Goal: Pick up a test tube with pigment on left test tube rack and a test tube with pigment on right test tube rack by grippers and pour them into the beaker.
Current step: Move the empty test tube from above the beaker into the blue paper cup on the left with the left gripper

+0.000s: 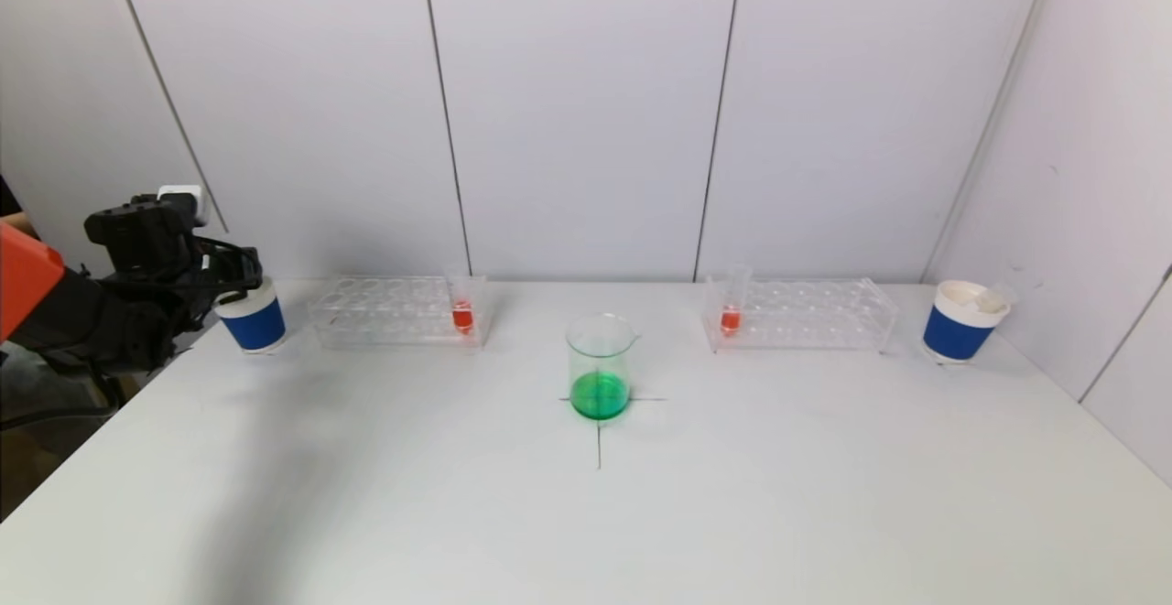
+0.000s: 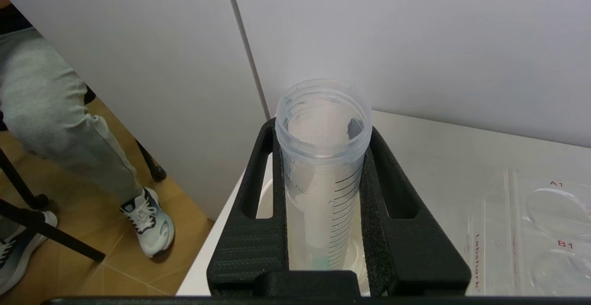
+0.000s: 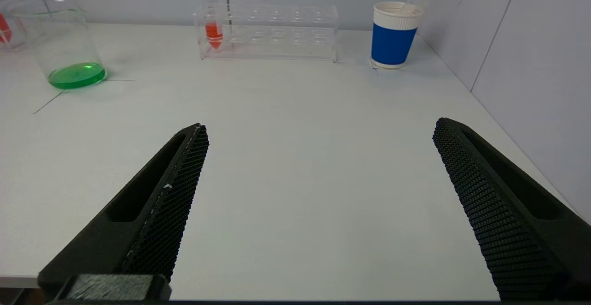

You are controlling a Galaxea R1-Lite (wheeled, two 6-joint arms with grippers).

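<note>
Green liquid is sitting in the bottom of the clear glass beaker, which we are seeing in the head view at the middle of the white table, on a black cross mark. Well to the beaker's left our left gripper is hanging over the blue paper cup with a white rim at the table's far left edge. Just beyond that cup the clear plastic left test tube rack is carrying one clear tube with red pigment at its end nearest the beaker. The clear plastic right test tube rack is mirroring it, with a second tube of red pigment at its inner end, and a second blue paper cup is standing past the rack, near the right wall.

In the left wrist view we are clamping an empty clear graduated plastic tube between our black fingers; the jaws are pressing on both sides of it, and the white rim of the cup is showing below the tube's tip. Part of the left rack is lying just off to one side of the jaws.

In the right wrist view our right gripper is holding its jaws wide apart with nothing between them, well above bare table. The right rack, its red tube and the second cup are standing well ahead of the jaws, the beaker off to one side.
</note>
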